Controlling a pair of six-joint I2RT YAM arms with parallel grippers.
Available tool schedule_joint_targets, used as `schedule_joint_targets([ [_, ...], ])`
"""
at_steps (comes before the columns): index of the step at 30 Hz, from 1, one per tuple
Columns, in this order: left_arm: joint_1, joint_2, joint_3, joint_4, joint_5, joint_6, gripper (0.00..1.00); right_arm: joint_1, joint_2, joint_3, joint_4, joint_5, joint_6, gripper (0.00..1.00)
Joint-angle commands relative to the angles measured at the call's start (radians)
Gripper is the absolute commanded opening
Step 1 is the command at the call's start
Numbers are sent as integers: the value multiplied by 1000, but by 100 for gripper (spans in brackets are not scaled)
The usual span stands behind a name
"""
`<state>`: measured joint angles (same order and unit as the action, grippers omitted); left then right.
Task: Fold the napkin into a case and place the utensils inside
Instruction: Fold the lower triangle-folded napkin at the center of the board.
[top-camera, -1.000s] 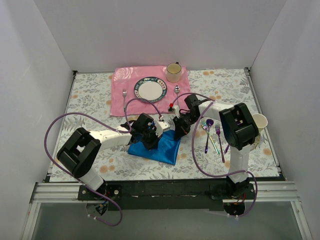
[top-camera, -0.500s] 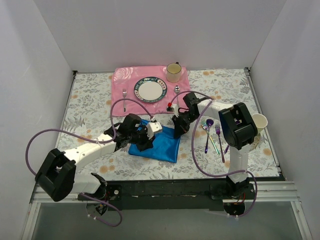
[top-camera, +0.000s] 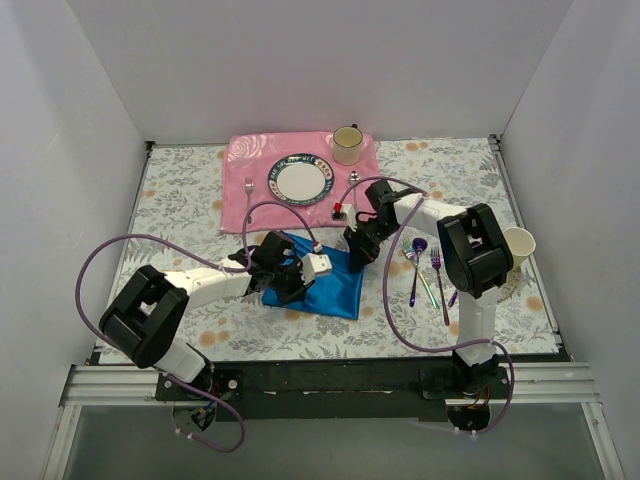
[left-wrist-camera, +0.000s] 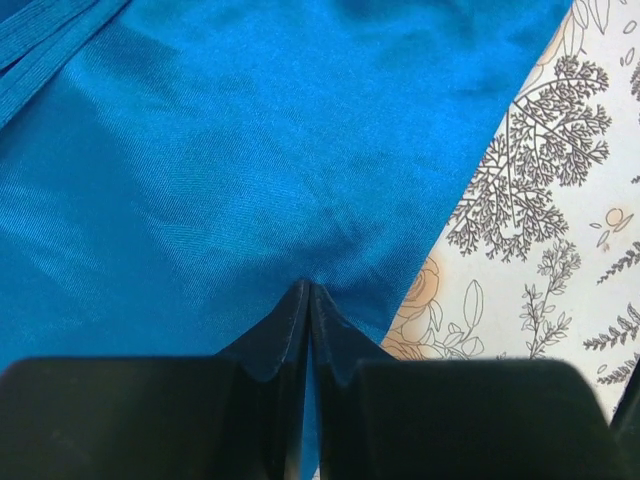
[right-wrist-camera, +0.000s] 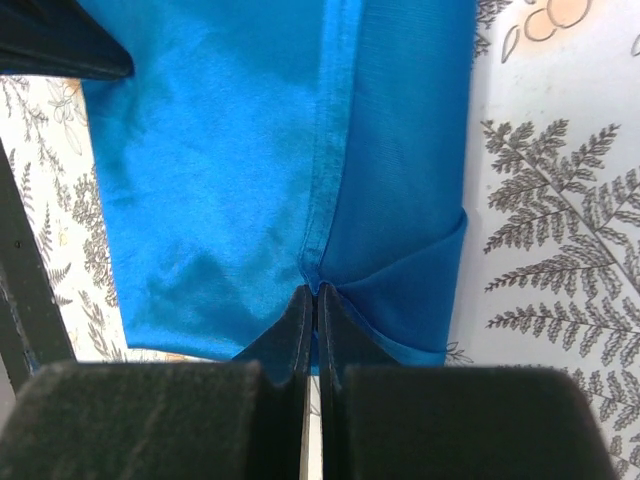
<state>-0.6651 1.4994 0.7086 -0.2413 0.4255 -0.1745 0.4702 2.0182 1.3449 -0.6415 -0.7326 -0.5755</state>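
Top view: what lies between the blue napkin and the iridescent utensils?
Bare floral tablecloth, crossed by a purple cable, separates the napkin and the utensils in the top view.

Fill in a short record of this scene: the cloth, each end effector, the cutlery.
Cloth: royal-blue cloth napkin, partly folded on the floral tablecloth
Left end effector: shut, pinching the napkin
Right end effector: shut, pinching the napkin at its hem
Cutlery: iridescent purple metal utensils, lying loose right of the napkin
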Motion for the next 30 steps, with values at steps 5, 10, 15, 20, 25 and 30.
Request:
schedule_joint_targets([
  [5, 1, 36, 0, -15, -77, -29, 1, 34, -91, 22, -116, -41, -99, 1],
  [10, 1, 30, -9, -27, -82, -51, 1, 39, -87, 17, -162, -8, -165, 1],
  [15, 1, 24, -17, -29, -83, -62, 0, 39, -84, -6, -173, 19, -182, 1],
  [20, 1, 27, -17, -32, -94, -65, 0, 36, -87, -21, -199, 51, -214, 1],
  [25, 1, 32, -21, -33, -96, -72, 0, 24, -98, -20, -228, 59, -230, 1],
  [30, 1, 28, -23, -35, -91, -80, 0, 15, -114, -7, -260, 48, -225, 1],
])
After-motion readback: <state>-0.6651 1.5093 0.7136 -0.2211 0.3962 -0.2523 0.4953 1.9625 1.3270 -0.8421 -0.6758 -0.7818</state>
